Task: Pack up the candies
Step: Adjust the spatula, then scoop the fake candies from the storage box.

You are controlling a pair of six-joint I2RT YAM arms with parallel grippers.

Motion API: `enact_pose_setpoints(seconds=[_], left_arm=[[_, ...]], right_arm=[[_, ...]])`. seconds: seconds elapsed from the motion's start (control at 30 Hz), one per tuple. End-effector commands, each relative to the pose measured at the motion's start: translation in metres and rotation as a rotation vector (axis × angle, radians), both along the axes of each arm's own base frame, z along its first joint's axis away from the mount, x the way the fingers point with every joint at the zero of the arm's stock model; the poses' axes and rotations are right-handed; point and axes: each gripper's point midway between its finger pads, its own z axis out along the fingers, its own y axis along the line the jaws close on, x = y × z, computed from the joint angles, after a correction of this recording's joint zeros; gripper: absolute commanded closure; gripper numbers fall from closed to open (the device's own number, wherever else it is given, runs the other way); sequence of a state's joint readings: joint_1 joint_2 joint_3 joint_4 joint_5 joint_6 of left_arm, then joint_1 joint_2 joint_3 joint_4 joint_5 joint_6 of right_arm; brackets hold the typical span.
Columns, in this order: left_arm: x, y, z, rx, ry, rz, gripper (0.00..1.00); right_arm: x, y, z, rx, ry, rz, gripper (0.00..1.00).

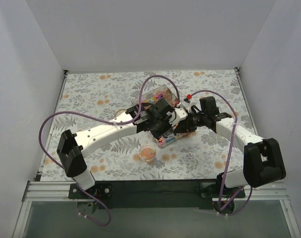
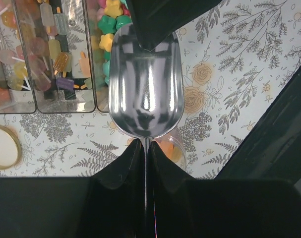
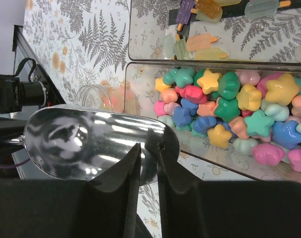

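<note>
Start at the left claw (image 2: 146, 147), clenched on the thin handle of the shiny scoop (image 2: 145, 84). Look next at the right claw (image 3: 146, 148), held, by the look of it, over the scoop's bowl. Two claws at one scoop. Nothing inside the scoop yet, only shine.

Move out a little. Near the scoop, find the clear box (image 3: 205, 146) with its rows. In the closest row, see the candies (image 3: 224, 106): fat little stars in pink, yellow, blue, green and orange, all piled up. In the next rows, ice-lolly sweets (image 2: 56, 49) on sticks. Down by the scoop's handle end, spot a small clear cup (image 1: 148, 152) with a few orange candies already in it. Off to the side, a gold lid (image 2: 1, 146) flat on the leafy cloth (image 2: 239, 49).

Now the step in hand, most likely: filling the scoop with stars. To do it well, let just one claw steer; otherwise, a tug-of-war. Tip the scoop's open mouth down into the star row, push low and slow under the pile, then lift level. Keep off the box wall. Don't overfill, for fear of rolling stars. Carry flat to the cup and pour gently, mouth right over the rim.
</note>
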State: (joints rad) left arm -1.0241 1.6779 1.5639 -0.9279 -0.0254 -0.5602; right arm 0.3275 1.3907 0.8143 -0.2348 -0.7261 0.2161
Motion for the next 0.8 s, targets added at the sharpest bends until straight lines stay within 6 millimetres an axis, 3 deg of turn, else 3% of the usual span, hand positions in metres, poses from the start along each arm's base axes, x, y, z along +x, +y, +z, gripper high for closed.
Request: enact_pose_setpoints(seconds=[0.0, 0.17, 0.2, 0.27, 0.3, 0.33, 0.43, 0.47, 0.77], left_arm=[[0.011, -0.015, 0.043, -0.185, -0.105, 0.013, 1.00], [0.016, -0.002, 0.029, -0.095, -0.100, 0.027, 1.00], [0.013, 0.005, 0.022, -0.045, -0.079, 0.023, 1.00], [0.015, 0.010, 0.017, 0.022, -0.069, 0.024, 1.00], [0.010, 0.019, 0.010, 0.078, -0.040, 0.023, 1.00], [0.010, 0.022, 0.009, 0.103, -0.030, 0.023, 1.00], [0.006, 0.028, -0.002, 0.193, 0.024, 0.016, 1.00], [0.002, 0.031, -0.010, 0.233, 0.053, 0.012, 1.00], [0.003, 0.031, -0.011, 0.300, 0.089, 0.019, 1.00]], right_arm=[[-0.002, 0.004, 0.002, 0.026, 0.018, 0.012, 0.75], [0.010, -0.010, 0.002, -0.084, -0.037, -0.044, 0.72], [0.021, -0.014, 0.012, -0.117, -0.078, -0.067, 0.70], [0.034, -0.039, 0.003, -0.277, -0.103, -0.153, 0.67], [0.044, -0.046, 0.010, -0.321, -0.133, -0.189, 0.63], [0.056, -0.065, 0.006, -0.422, -0.160, -0.262, 0.61], [0.071, -0.092, 0.006, -0.564, -0.191, -0.347, 0.52], [0.073, -0.095, 0.004, -0.585, -0.189, -0.350, 0.51], [0.083, -0.121, -0.015, -0.737, -0.172, -0.429, 0.47]])
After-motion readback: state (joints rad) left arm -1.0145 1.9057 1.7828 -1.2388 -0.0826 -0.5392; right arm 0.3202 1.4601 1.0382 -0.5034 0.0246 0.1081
